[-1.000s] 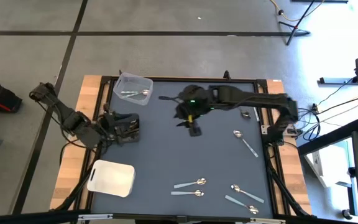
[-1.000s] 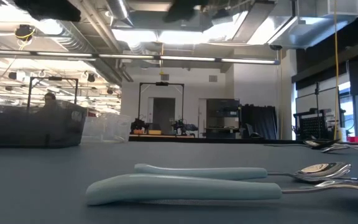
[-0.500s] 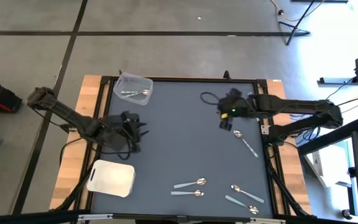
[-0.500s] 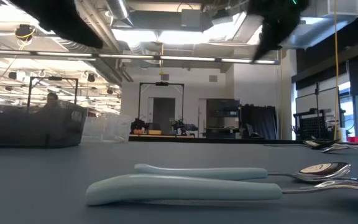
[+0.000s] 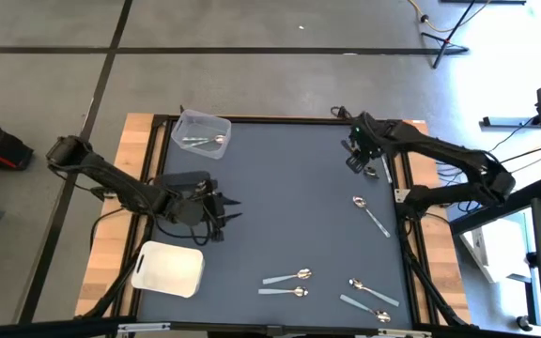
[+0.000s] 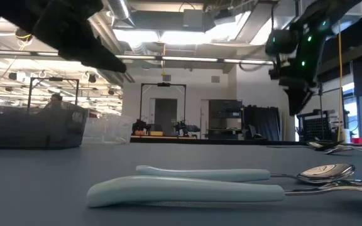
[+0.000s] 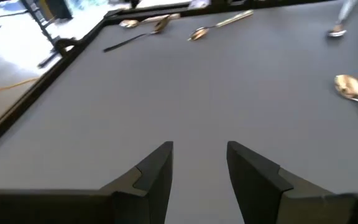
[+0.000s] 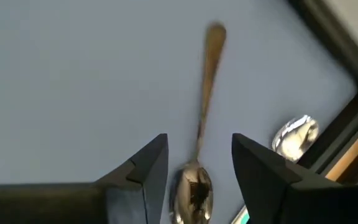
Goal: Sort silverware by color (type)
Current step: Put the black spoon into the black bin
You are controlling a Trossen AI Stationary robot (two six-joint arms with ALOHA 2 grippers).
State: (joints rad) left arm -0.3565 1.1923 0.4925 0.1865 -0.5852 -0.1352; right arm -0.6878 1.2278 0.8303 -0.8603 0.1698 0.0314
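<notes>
Two pale-handled spoons (image 6: 231,182) lie side by side on the grey table (image 6: 43,182), bowls toward 3 o'clock. More silverware (image 6: 341,148) glints at the far edge near 3. A clear tub (image 6: 33,129) sits at 9. The left arm (image 6: 68,28) hangs at 10, the right gripper (image 6: 300,81) at 2, green lights on it.

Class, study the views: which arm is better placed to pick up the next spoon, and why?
The right. Its open gripper hangs directly over an all-metal spoon near the table's far right edge. The left gripper, also open, hovers over bare mat with no utensil beneath it.
</notes>
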